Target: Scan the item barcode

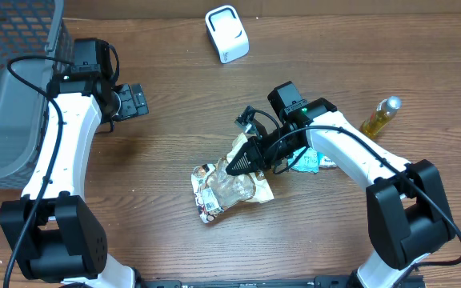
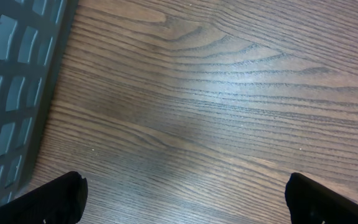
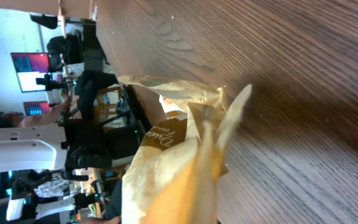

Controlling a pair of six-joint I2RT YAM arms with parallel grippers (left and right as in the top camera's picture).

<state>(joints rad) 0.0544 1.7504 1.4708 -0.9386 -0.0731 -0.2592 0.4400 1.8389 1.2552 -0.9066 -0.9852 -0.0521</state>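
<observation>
The item is a crinkled gold and clear snack packet (image 1: 232, 190) lying mid-table. My right gripper (image 1: 236, 166) is shut on its upper edge, and a barcode shows on the packet from above. In the right wrist view the gold packet (image 3: 173, 168) fills the lower middle and hides the fingers. A white barcode scanner (image 1: 226, 34) stands at the far edge of the table, well away from the packet. My left gripper (image 1: 137, 100) hangs open over bare wood at the left, its two dark fingertips (image 2: 61, 199) wide apart with nothing between them.
A grey mesh basket (image 1: 6, 96) takes up the left edge, its wall (image 2: 11, 93) close beside the left gripper. A teal packet (image 1: 309, 163) lies under the right arm. A yellow-green bottle (image 1: 381, 116) lies at the right.
</observation>
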